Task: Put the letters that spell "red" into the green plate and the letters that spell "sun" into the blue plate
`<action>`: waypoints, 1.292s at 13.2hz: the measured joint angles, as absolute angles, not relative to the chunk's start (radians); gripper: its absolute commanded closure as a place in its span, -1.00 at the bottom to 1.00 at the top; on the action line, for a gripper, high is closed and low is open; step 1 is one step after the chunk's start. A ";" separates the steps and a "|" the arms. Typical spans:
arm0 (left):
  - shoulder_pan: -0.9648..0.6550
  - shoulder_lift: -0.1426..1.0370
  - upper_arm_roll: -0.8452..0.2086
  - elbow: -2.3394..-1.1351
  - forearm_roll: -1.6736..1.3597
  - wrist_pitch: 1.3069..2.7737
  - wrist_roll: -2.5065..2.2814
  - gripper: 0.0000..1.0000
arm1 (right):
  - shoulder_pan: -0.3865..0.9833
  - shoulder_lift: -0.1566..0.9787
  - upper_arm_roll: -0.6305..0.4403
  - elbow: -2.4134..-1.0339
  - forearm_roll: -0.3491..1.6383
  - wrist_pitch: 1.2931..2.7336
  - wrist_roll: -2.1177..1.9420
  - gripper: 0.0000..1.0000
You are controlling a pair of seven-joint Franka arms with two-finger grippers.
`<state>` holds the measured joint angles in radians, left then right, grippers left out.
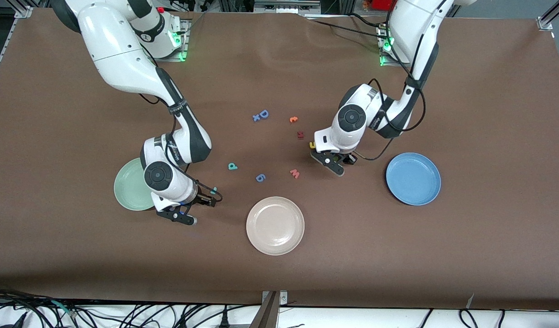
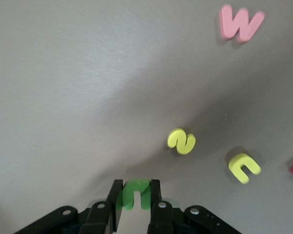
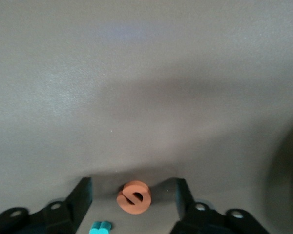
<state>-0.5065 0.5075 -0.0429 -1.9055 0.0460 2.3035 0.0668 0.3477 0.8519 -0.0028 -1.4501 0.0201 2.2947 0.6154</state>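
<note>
My left gripper (image 1: 336, 165) is shut on the green "n" (image 2: 136, 195), low over the table between the pink "w" and the blue plate (image 1: 414, 178). Close by lie the yellow "s" (image 2: 181, 141) and yellow "u" (image 2: 244, 167). My right gripper (image 1: 186, 215) is down beside the green plate (image 1: 130, 184), open, its fingers (image 3: 84, 192) either side of the orange "e" (image 3: 134, 197) with gaps on both sides. A small teal letter (image 3: 100, 227) lies next to it. The teal "d" (image 1: 232, 166) rests mid-table.
A beige-white plate (image 1: 275, 225) sits nearest the front camera. Loose letters lie mid-table: a pink "w" (image 1: 294, 173), a blue "6" shape (image 1: 260, 177), a dark red letter (image 1: 300, 135), an orange "c" (image 1: 293, 119) and a blue "D" (image 1: 261, 115).
</note>
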 measured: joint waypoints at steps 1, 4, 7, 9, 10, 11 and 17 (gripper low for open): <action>-0.500 0.485 -0.040 -1.877 0.046 2.242 0.067 0.68 | 0.348 0.852 -0.003 -1.453 0.020 2.295 0.615 -0.27; -0.444 0.450 -0.033 -1.812 0.048 2.125 0.095 0.67 | 0.348 0.851 -0.003 -1.453 0.019 2.295 0.616 -0.07; -0.326 0.452 -0.026 -1.805 0.048 2.116 0.227 0.67 | 0.348 0.848 -0.004 -1.453 0.018 2.294 0.616 0.17; -0.244 0.459 -0.025 -1.805 0.062 2.116 0.302 0.66 | 0.348 0.847 -0.005 -1.453 0.017 2.294 0.616 0.33; -0.213 0.463 -0.025 -1.805 0.085 2.116 0.315 0.66 | 0.348 0.846 -0.006 -1.453 0.017 2.293 0.616 0.40; -0.187 0.469 -0.025 -1.805 0.103 2.116 0.321 0.66 | 0.348 0.846 -0.006 -1.453 0.017 2.293 0.616 0.47; -0.074 0.560 -0.025 -1.812 0.115 2.185 0.379 0.63 | 0.348 0.845 -0.006 -1.450 0.017 2.286 0.616 0.60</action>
